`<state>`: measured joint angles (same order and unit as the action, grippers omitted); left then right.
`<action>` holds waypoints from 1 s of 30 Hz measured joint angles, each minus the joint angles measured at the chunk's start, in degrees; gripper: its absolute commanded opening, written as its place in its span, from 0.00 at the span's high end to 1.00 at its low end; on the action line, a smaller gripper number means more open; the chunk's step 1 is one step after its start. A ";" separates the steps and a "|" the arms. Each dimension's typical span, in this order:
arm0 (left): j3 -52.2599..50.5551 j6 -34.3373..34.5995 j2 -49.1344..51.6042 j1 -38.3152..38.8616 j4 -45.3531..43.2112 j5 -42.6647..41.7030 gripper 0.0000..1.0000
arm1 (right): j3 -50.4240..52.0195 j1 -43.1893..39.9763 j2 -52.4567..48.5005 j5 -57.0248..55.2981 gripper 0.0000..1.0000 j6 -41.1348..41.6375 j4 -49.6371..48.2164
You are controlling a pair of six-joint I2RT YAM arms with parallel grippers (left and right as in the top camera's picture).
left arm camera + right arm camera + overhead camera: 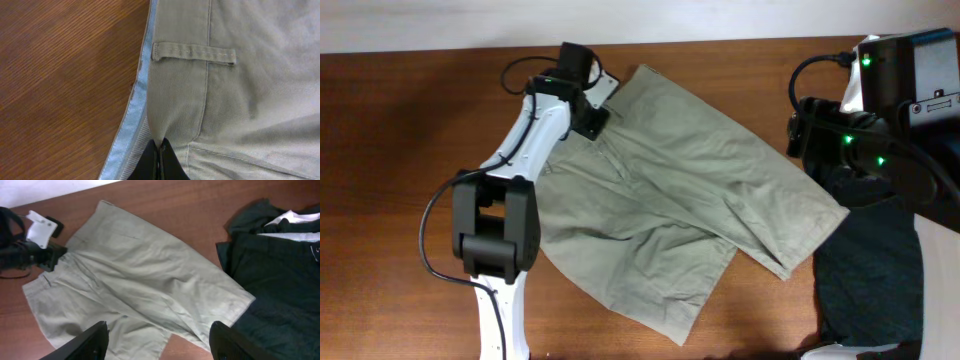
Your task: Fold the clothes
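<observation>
One pair of khaki shorts [670,190] lies spread across the middle of the desk [400,130]. Its waistband [175,100] is toward the far left and its two legs run out to the near right. The longer leg's hem reaches the edge of a single black garment [870,270] with white collar trim [295,217], which lies heaped at the right.

The left tool [160,162] has its fingers pressed together on the waistband edge, just below the one belt loop [194,52] in its view and beside the pale lining [131,125]. Gripping there probably gives it a firm, stitched hem to lift or drag for a fold.

The right tool [160,340] hangs above the legs with its two fingers spread wide and holds nothing. It looks ready to take the opposite side.
</observation>
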<state>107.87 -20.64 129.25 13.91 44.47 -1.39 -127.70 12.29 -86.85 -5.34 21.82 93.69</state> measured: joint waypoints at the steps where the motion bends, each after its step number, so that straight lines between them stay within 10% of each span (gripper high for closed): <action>1: 0.00 1.95 0.11 -1.27 0.57 1.57 1.00 | -0.02 0.00 -0.04 -0.33 0.28 0.00 0.02; 10: 0.24 17.07 0.79 -25.33 11.67 8.48 0.92 | 7.82 -0.07 -23.71 1.84 0.37 -1.01 -9.01; 12: 0.31 16.76 0.83 -25.51 12.26 7.08 0.77 | 8.28 -0.22 -33.42 7.56 0.36 -3.98 -20.59; 21: 0.68 14.21 -6.38 -25.44 16.72 -2.97 0.74 | 8.68 -4.13 -53.46 14.71 0.40 -7.50 -42.25; 25: 0.68 14.10 -6.38 -25.46 17.09 -3.15 0.69 | 8.68 -4.44 -54.49 16.96 0.96 -8.48 -45.42; 30: 0.68 14.03 -6.38 -25.46 17.90 -3.17 0.68 | 7.30 -6.29 -53.64 21.35 0.96 -9.01 -44.89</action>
<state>108.55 -6.61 122.87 -11.55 62.37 -4.56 -120.40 6.00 -140.49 16.01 12.82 48.80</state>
